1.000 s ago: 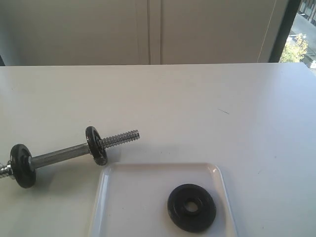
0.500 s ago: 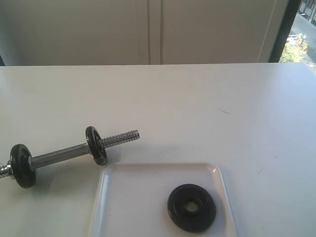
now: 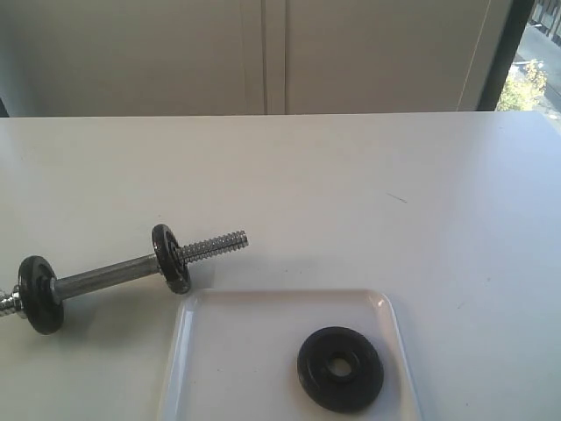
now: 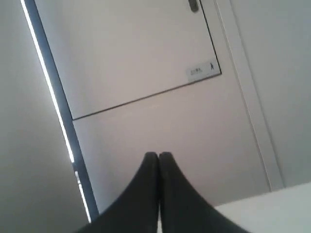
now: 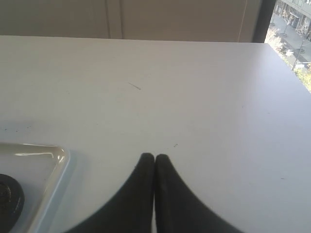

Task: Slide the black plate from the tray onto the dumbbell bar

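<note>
We have yet to start: the black plate (image 3: 340,369) lies in the tray (image 3: 280,294) toward the tabletop's (image 3: 351,175) near edge, apart from the dumbbell bar (image 3: 105,277), with our left pincer (image 4: 158,155) and right pincer (image 5: 154,158) clenched empty.

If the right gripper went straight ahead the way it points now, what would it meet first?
Probably only bare table: the right gripper, shut, points past the tray corner, and nothing stands ahead. Depth is unclear.

White table (image 3: 351,167) before pale panelled wall (image 3: 158,53), dark-framed window (image 3: 526,83) with sunlit foliage at right
</note>
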Available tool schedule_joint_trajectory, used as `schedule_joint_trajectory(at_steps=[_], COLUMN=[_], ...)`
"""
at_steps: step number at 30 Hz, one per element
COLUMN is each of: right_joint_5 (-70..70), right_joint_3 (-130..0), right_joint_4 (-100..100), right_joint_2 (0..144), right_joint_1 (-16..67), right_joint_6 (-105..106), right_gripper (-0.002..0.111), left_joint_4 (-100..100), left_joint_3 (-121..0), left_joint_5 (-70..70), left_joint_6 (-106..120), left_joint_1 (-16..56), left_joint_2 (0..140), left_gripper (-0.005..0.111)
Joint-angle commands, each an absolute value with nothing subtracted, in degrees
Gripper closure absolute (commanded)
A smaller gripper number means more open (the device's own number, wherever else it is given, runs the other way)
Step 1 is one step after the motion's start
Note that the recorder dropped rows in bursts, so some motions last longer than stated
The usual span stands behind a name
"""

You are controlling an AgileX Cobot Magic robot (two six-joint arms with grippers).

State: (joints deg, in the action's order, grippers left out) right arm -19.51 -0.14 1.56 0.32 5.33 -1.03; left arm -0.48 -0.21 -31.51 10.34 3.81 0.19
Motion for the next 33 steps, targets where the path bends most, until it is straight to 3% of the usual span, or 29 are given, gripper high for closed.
schedule_joint_trajectory(at_steps=[1,4,10,13,18,24,33], right_joint_5=[-19.2,-19.2,-19.2,-19.2,-19.2,-19.2,-19.2], right_joint_3=[0.0,0.0,0.0,0.0,0.0,0.0,0.0], right_joint_4=[1.7,1.7,1.7,1.7,1.7,1.7,1.7], right_joint_2=[0.0,0.0,0.0,0.0,0.0,0.0,0.0], right_joint_1=[5.6,5.6,5.6,5.6,5.6,5.6,5.6], right_joint_6=[-1.3,-1.3,-1.3,-1.3,-1.3,-1.3,-1.3], right_gripper=[0.108,0.108,0.108,0.108,0.108,0.108,0.108], left_joint_4=[-0.6,-1.6,-8.6,-5.1,7.7,11.4,5.4], left_joint_3=[0.0,0.0,-4.0,-7.6,-14.6,-24.9,-45.0], left_joint_5=[-40.8,-41.8,-27.2,-26.9,-20.4,-1.1,25.7], left_joint_6=[7.0,6.1,6.2,5.2,-1.5,-1.2,10.4], left_joint_1=[4.0,4.0,4.0,4.0,4.0,4.7,15.9], left_joint_2=[0.0,0.0,2.4,7.5,21.3,37.9,62.1], left_gripper=[0.107,0.107,0.107,0.107,0.107,0.107,0.107])
